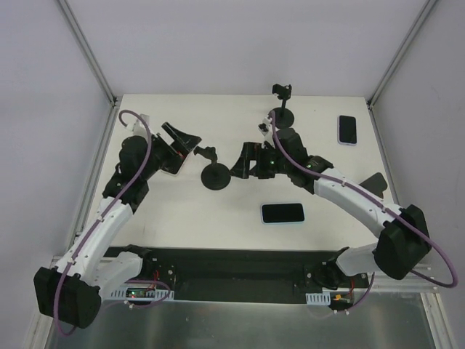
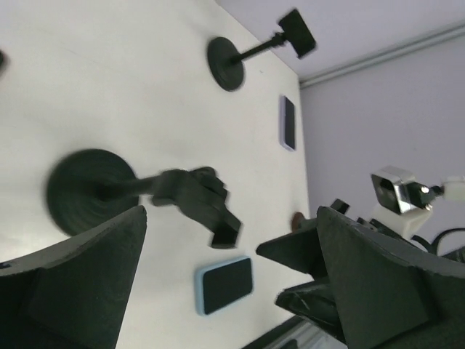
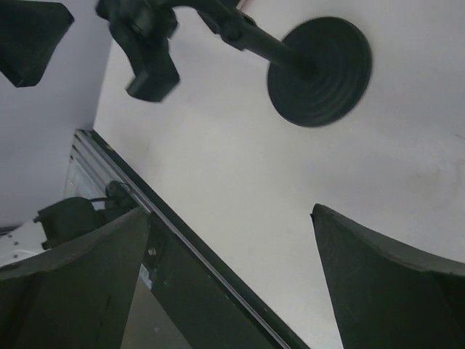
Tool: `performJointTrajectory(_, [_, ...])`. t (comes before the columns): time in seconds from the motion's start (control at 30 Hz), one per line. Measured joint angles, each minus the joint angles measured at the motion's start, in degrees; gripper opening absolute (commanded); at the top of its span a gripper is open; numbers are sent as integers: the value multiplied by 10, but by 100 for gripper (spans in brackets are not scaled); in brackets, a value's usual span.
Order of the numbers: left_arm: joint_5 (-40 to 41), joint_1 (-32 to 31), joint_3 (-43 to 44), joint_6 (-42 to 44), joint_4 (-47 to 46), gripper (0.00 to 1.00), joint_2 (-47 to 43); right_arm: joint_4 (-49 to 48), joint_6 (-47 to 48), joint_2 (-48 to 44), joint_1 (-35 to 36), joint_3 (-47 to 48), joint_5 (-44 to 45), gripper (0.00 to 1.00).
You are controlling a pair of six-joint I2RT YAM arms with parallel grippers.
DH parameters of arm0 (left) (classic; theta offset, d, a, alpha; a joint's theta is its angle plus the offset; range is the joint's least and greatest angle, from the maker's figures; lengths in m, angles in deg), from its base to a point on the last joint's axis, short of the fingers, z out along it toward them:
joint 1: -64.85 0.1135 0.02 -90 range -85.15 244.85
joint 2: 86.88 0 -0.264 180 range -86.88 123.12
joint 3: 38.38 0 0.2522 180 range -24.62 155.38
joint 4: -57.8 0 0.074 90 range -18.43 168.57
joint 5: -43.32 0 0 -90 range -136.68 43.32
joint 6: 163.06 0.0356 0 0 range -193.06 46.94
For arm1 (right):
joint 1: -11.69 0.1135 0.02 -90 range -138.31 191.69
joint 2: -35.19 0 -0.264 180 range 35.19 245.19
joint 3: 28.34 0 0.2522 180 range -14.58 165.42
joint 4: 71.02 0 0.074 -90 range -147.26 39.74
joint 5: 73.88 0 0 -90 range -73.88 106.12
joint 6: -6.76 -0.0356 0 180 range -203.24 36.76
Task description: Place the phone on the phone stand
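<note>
Phone (image 1: 283, 213) lies flat, dark face up, on the table (image 1: 167, 211), a little near and right of the stand (image 1: 216, 177). I hold nothing. My right gripper (image 1: 244, 164) hangs just right of the stand's base, fingers spread wide and empty. My left gripper (image 1: 183, 145) faces the stand from the left, also spread and empty. A second phone (image 1: 347, 129) sits far right, near a far stand (image 1: 282, 109); the near pair looks the easier one.

I judge the step in hand to be bringing the right gripper to the stand's head and closing on it. To do it well, I'd move the right gripper left and farther back, onto the stand's head. I'd square my fingers across the head and close on it. My left could steady the stand's base for the placing.
</note>
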Motion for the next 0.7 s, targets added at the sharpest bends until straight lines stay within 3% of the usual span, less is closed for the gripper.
performJointTrajectory(0.2, [-108, 145, 42, 90, 92, 99, 22, -172, -121, 66, 47, -1, -2, 87])
performJointTrajectory(0.37, [-218, 152, 75, 147, 126, 98, 85, -308, -221, 129, 56, -2, -9, 82])
performJointTrajectory(0.7, [-363, 152, 88, 170, 94, 79, 163, -351, -293, 207, 56, 15, -16, 55])
